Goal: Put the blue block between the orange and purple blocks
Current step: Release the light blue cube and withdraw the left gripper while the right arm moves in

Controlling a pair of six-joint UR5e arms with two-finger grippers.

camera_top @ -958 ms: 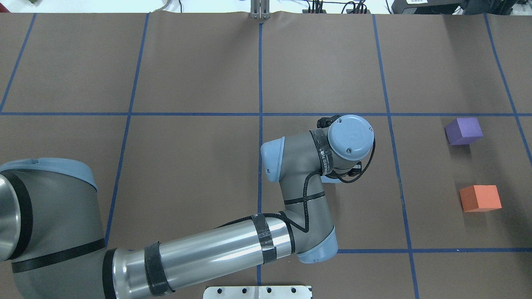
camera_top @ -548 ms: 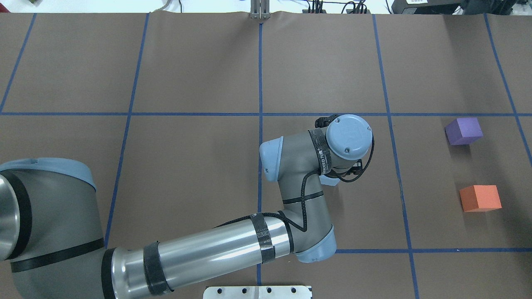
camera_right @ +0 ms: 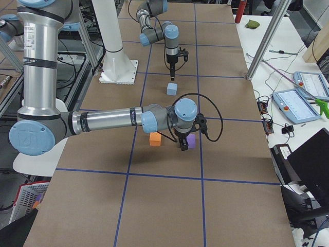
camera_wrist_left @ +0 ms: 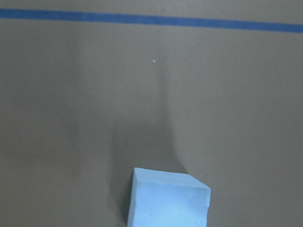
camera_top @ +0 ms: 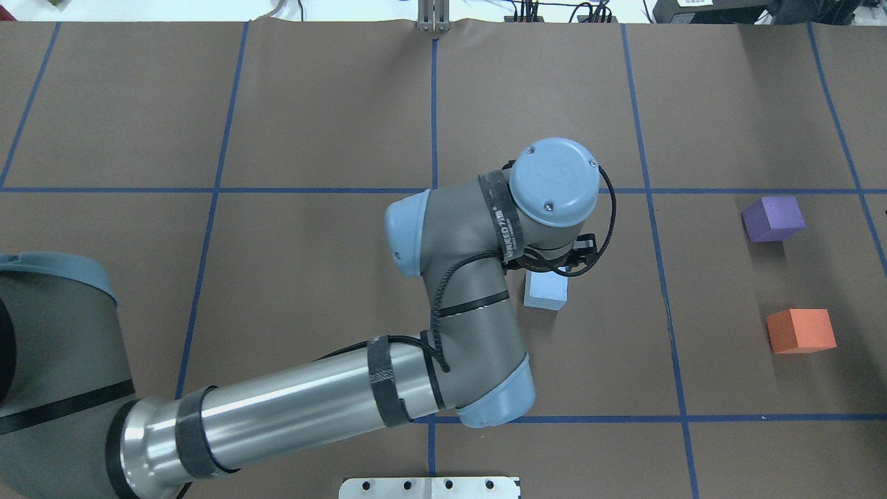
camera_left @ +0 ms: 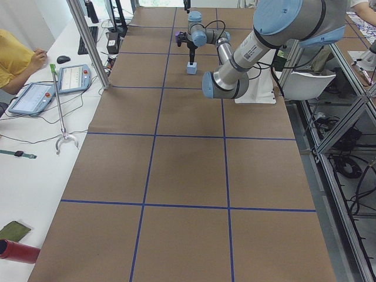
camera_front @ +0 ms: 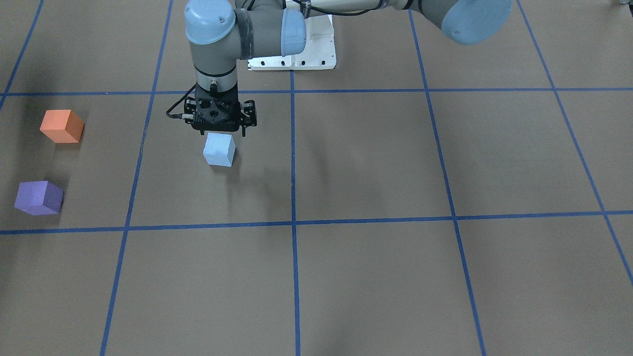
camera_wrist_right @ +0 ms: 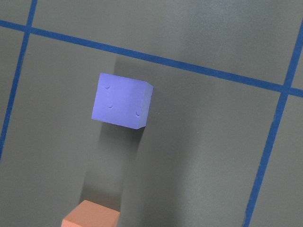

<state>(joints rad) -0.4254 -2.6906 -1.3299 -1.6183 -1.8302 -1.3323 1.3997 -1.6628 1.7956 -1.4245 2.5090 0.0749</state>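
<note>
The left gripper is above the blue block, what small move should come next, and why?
Probably raise the left gripper farther away from the blue block. In the exterior right view it hangs above the block, apart from it, and the block rests on the table far from the orange block and purple block.

A red bottle (camera_left: 16, 251) and a tablet (camera_left: 30, 97) sit on the white side bench (camera_left: 29, 182).

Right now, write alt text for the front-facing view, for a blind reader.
The left gripper hangs over a pale blue foam cube on a brown, blue-taped table. An orange foam cube and a purple foam cube sit apart at far left.
</note>
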